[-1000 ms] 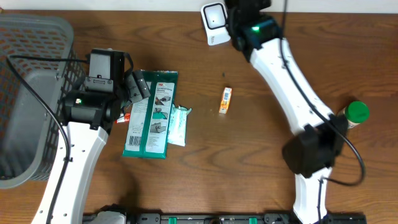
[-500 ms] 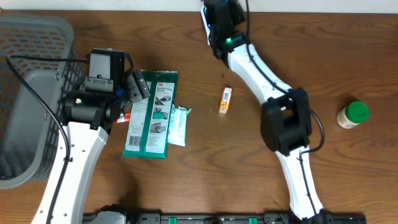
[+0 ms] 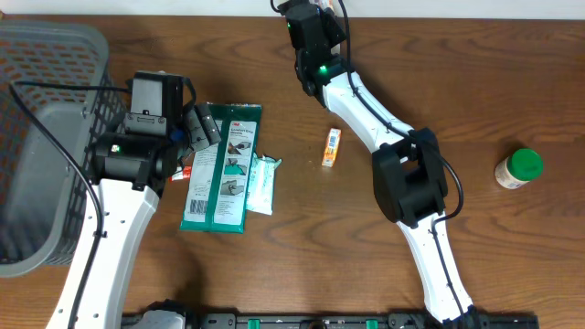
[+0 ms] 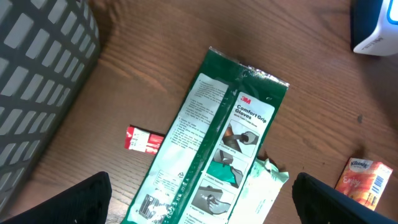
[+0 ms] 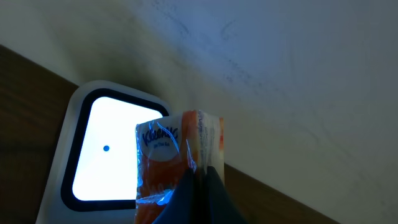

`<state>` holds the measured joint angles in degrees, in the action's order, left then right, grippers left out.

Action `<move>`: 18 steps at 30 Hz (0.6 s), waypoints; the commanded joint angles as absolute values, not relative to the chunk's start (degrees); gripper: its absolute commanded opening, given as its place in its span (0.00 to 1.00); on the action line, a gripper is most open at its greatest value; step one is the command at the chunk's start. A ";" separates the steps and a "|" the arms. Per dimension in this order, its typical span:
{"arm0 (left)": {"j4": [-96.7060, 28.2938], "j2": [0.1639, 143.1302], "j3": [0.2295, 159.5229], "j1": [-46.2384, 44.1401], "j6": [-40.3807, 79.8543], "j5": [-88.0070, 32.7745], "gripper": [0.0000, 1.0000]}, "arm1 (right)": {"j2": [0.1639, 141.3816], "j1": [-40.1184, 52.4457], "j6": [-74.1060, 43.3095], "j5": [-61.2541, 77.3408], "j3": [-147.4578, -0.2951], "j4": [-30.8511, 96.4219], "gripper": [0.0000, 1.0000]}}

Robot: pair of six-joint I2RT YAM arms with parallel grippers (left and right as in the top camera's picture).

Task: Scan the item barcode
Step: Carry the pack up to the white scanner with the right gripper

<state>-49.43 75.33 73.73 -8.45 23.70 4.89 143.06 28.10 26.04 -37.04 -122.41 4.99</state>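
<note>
Before scanner window [image 5: 102,155], orange tissue pack [image 5: 177,155]

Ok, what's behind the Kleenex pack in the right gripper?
The scanner, its lit window showing a blue dot, sits behind the Kleenex pack pinched in the right gripper. The pack hides the window's right edge.

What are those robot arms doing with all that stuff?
The right gripper is shut on a small Kleenex pack and holds it up in front of the scanner, whose window is lit. The left gripper is open and holds nothing. It hangs over the green 3M package on the table, beside the grey basket. A second tissue pack and a green-lidded bottle wait on the table.
</note>
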 commanded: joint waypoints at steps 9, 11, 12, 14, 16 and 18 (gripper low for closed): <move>-49.39 75.22 74.48 -8.32 22.79 5.63 0.93 | 140.03 27.94 19.66 -39.53 -122.80 8.49 0.01; -49.39 75.22 74.48 -8.32 22.79 5.63 0.93 | 137.69 27.81 19.25 -39.16 -122.80 10.68 0.01; -49.39 75.22 74.48 -8.32 22.79 5.63 0.93 | 135.98 27.83 18.85 -38.37 -122.80 12.91 0.01; -49.39 75.22 74.48 -8.32 22.79 5.63 0.93 | 131.94 27.81 16.47 -36.58 -122.80 18.35 0.01; -49.39 75.22 74.48 -8.32 22.79 5.63 0.93 | 127.83 27.73 14.33 -34.11 -122.80 24.23 0.01; -49.39 75.22 74.48 -8.32 22.79 5.63 0.93 | 123.09 27.46 11.92 -31.62 -122.80 31.40 0.01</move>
<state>-49.45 75.33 73.73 -8.45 23.68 4.89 133.80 28.05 17.39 -35.05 -122.04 27.59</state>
